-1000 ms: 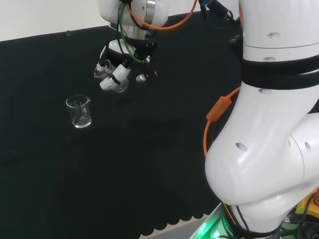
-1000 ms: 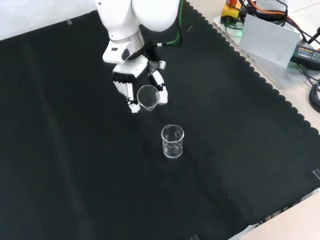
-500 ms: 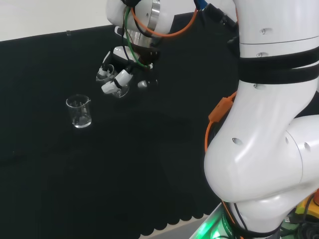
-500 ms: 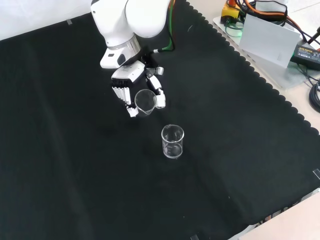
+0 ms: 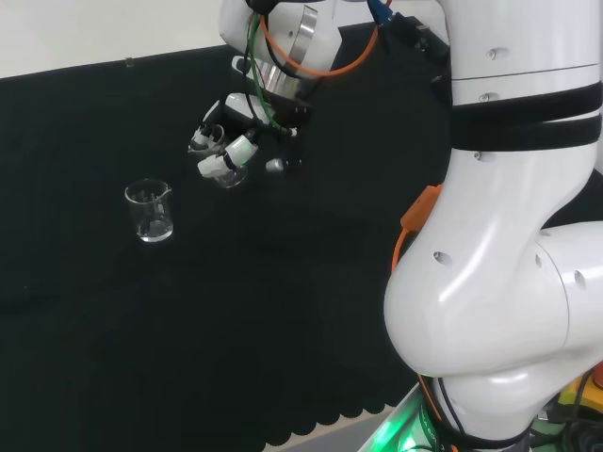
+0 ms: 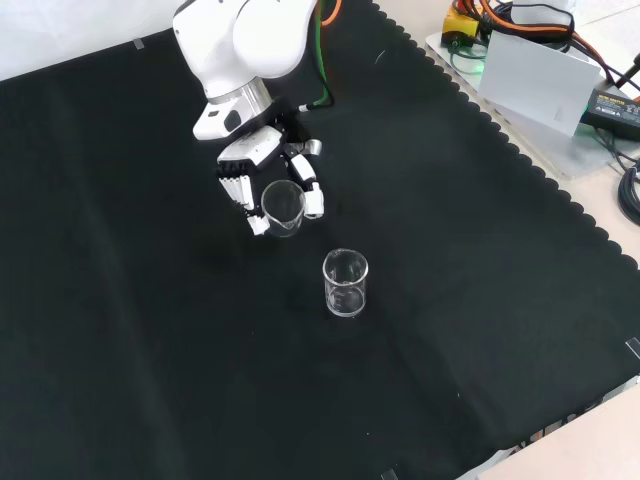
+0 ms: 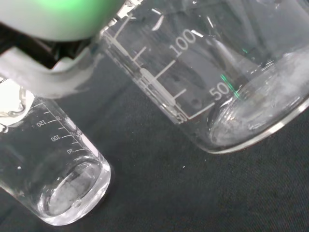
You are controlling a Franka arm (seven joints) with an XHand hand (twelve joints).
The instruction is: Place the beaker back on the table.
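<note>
Since the earlier frames the hand (image 6: 262, 175) has shifted toward the front view's lower left, carrying its beaker along. Two beakers are in view. In the head view, the free beaker (image 5: 151, 211) stands upright on the black cloth (image 5: 236, 311) at left; right of it, the held beaker (image 6: 282, 206) is tilted, above the cloth, enclosed by curled fingers (image 5: 236, 153).

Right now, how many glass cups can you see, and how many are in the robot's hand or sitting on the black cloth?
Beaker held in the hand: 1
Beaker standing on the black cloth: 1
Total beakers: 2
</note>
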